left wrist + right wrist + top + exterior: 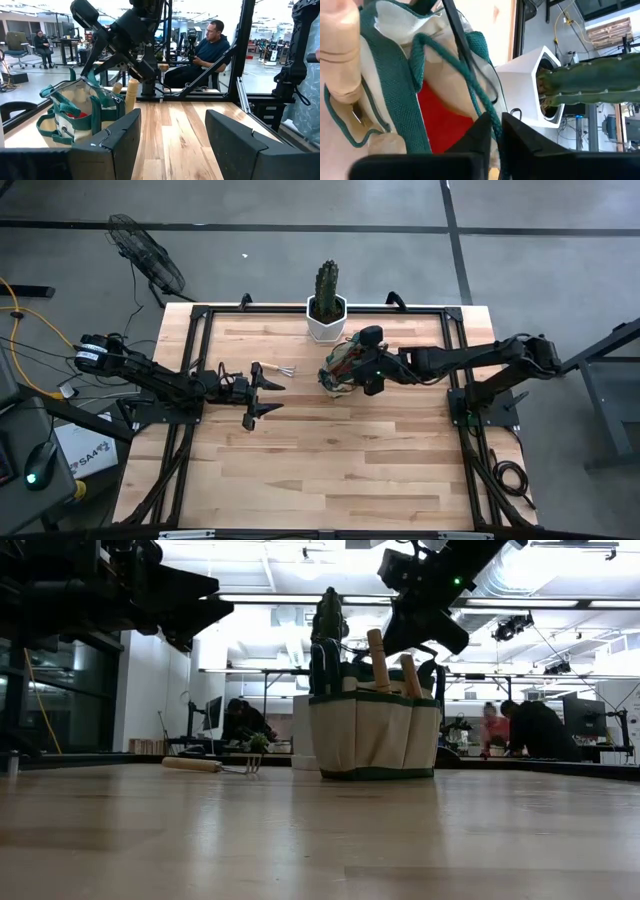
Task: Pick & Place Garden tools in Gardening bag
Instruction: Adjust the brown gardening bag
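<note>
We see the right gripper (495, 131), its dark fingers nearly pressed together and pinching a woven green loop handle (470, 85) of the soft tan-and-green gardening bag (375, 735), directly below it on the wooden table (330, 470) beside the white hexagonal pot (327, 319) of the ribbed cactus (327, 280). Two smooth wooden tool handles (378, 660) stand up from the bag and something red (442, 120) lies inside, the right arm reaching in slanting down from the table's right edge. The left gripper (262, 397) hovers with fingers spread, the wooden-handled mini rake (275, 369) just beside it on the boards.
</note>
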Controlling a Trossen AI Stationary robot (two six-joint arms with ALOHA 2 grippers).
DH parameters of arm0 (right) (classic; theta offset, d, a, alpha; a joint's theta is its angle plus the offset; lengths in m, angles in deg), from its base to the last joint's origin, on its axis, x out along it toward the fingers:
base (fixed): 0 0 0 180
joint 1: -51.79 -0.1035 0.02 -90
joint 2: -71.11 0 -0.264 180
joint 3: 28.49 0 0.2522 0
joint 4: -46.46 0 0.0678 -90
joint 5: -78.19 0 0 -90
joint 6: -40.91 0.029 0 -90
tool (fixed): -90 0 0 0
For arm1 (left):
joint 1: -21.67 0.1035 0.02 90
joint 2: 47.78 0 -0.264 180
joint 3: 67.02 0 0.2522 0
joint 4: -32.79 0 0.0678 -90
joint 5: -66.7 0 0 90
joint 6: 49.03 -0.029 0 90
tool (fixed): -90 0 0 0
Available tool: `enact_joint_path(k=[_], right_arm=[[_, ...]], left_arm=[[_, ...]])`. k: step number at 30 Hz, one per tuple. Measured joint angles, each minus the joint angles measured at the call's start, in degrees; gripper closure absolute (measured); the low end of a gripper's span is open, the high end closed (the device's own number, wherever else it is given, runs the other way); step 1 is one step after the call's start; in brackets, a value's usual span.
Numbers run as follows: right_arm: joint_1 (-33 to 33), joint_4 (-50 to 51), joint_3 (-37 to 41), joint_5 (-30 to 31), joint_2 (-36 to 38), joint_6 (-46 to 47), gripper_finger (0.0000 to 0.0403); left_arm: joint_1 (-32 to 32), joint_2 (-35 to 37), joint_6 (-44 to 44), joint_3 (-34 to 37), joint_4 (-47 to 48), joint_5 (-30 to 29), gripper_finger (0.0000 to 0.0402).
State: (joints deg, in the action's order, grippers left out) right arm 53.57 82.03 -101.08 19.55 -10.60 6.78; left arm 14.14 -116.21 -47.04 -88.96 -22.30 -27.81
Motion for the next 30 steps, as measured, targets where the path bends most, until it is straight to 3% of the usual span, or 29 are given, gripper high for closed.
enact_joint_path(k=[7, 18, 24, 30], right_arm=[[-0.6, -0.1, 0.0, -0.6, 0.0, 0.2, 0.0396], [-3.3, -3.5, 0.0, -14.0, 0.0, 1.5, 0.0397], [-5.4, -3.2, 0.0, -18.2, 0.4, 3.7, 0.0397], [-8.9, -2.1, 0.0, -18.5, 1.9, 5.1, 0.0397]], left_arm=[[0.0, 0.0, 0.3, 0.0, 0.0, 0.0, 0.0183], [0.0, 0.0, 1.3, 0.0, 0.0, 0.1, 0.0183], [0.0, 0.0, 1.3, 0.0, 0.0, 1.2, 0.0183], [0.0, 0.0, 1.2, 0.0, 0.1, 1.2, 0.0183]])
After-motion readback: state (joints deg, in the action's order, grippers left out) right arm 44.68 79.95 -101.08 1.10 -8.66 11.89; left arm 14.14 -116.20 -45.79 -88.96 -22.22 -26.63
